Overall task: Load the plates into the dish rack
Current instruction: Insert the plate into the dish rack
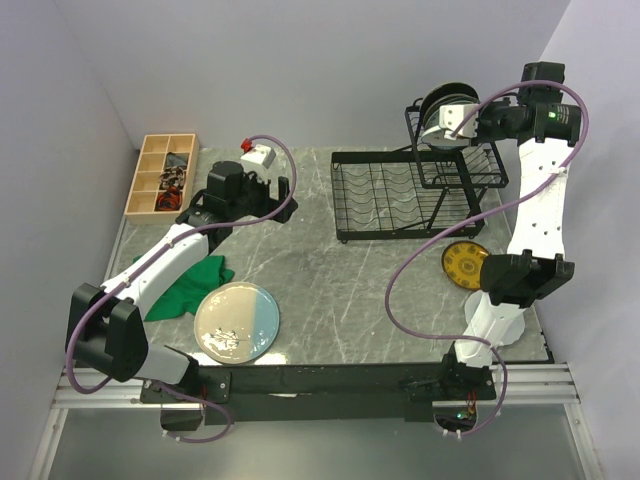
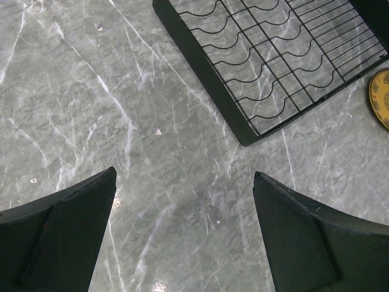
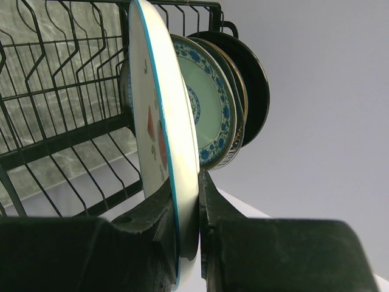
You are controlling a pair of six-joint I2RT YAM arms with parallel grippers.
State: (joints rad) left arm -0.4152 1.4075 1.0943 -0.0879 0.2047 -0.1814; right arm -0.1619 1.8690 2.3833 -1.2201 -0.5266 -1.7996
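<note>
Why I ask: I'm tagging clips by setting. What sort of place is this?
Probably a lab test cell staged as a kitchen counter: two robot arms bolted at the edge of a marble-look table, bare walls boxing it in, and a dish rack holding plates.

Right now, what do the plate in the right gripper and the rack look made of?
The watermelon plate: likely glazed ceramic or melamine; glossy white face, blue rim, opaque. The dish rack: thin black coated metal wire, judging by bent rods and slight sheen.
</note>
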